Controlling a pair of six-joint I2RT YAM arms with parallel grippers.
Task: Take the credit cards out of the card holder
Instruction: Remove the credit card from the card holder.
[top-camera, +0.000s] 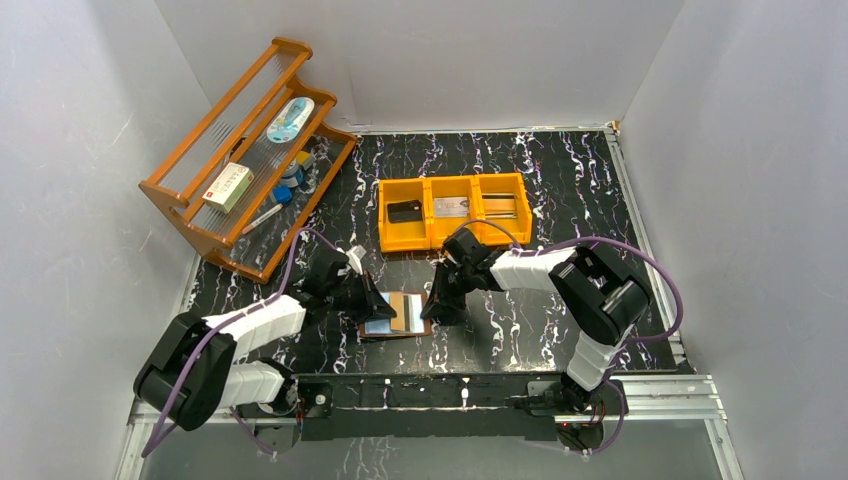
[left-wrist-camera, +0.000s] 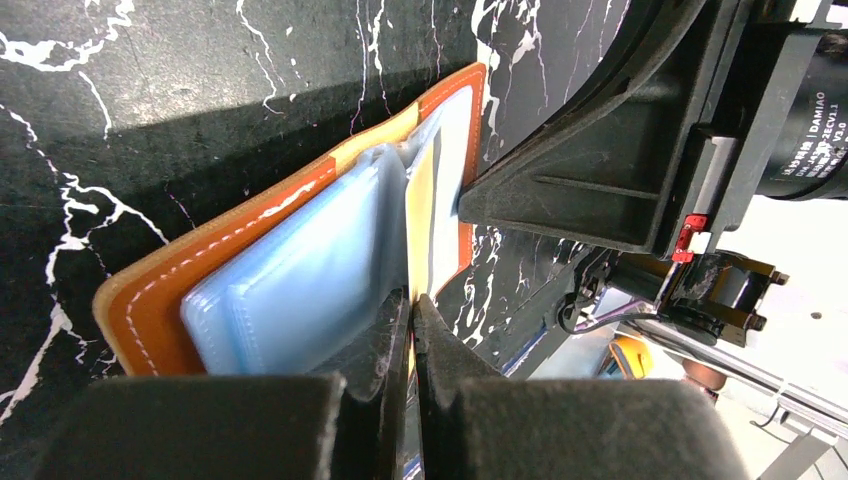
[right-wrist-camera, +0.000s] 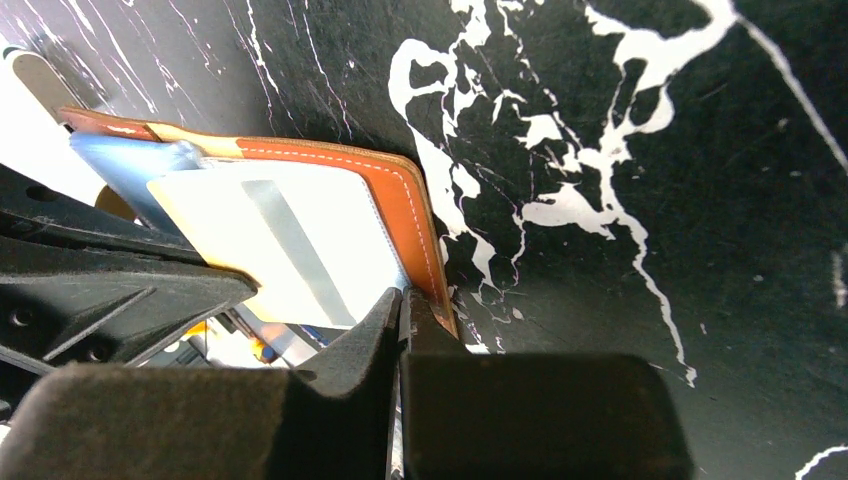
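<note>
1. The card holder (top-camera: 397, 318) is lying open on the black marbled surface (top-camera: 540, 170), close to the near edge and between the two end effectors. Its brown stitched cover is facing down and its pale-blue clear pockets are facing up.
2. The left end effector (left-wrist-camera: 411, 300) is reaching the holder from the left side. It is clenched, and its fingertips are pinching a thin pocket leaf of the card holder, which is standing up from the other pockets.
3. The right end effector (right-wrist-camera: 402, 298) is reaching from the right side and it is clenched too. Its fingertips are pressing together on the right edge of the card holder, just beside the stitched border where the clear pocket is ending. I cannot tell if they are also catching a card or only the pocket.
4. A pale card (right-wrist-camera: 290, 250) with a grey stripe is sitting inside the clear pocket of the right half, just left of the right fingertips.
5. Farther away, well apart from the holder, an orange bin (top-camera: 455, 238) with three compartments is standing on the surface. A black card (top-camera: 404, 211) is lying in its left compartment and a silvery-grey card (top-camera: 452, 207) in the middle one. The right compartment is holding thin pale things that are too small to name.
6. At the far left, a wooden rack (top-camera: 163, 190) is standing beside the wall and carrying a white-and-red box (top-camera: 228, 186).
</note>
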